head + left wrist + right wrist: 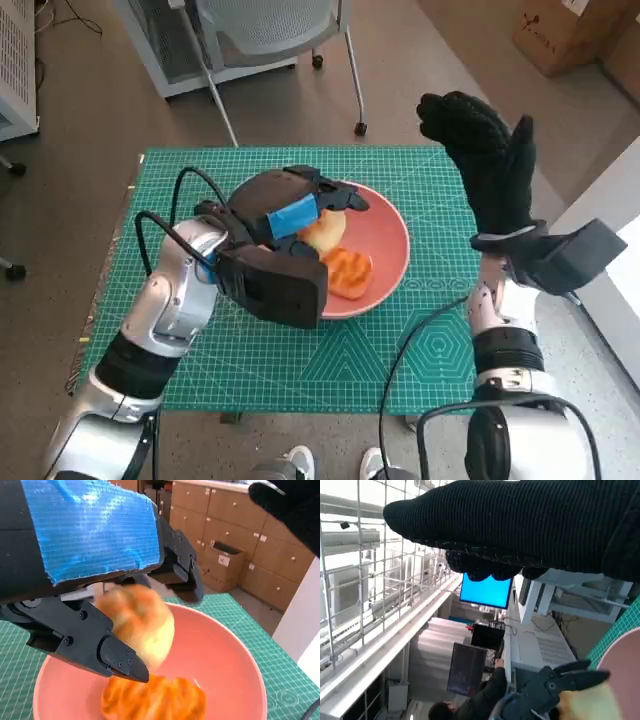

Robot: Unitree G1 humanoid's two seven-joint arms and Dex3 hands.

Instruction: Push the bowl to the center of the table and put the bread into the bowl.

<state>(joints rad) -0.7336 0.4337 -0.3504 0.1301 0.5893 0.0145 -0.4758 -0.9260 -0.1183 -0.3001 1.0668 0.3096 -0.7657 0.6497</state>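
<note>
The salmon-pink bowl (385, 235) stands on the green mat, slightly right of the middle. An orange-glazed bread (347, 272) lies in it. My left hand (285, 215) hovers over the bowl's left half with its fingers (180, 575) spread. A pale bread roll (142, 627) shows blurred between the fingers and thumb, just above the orange bread (155, 700), and no finger curls round it. My gloved right hand (485, 165) is raised off the mat's right edge, fingers apart and holding nothing. In the right wrist view the glove (520, 525) fills the top.
The green cutting mat (300, 360) covers the small table. A chair's legs and castors (360, 128) stand beyond the far edge, and a cardboard box (565, 30) sits at the far right. Shoes (295, 462) show at the near edge. A person (470, 700) sits in the background.
</note>
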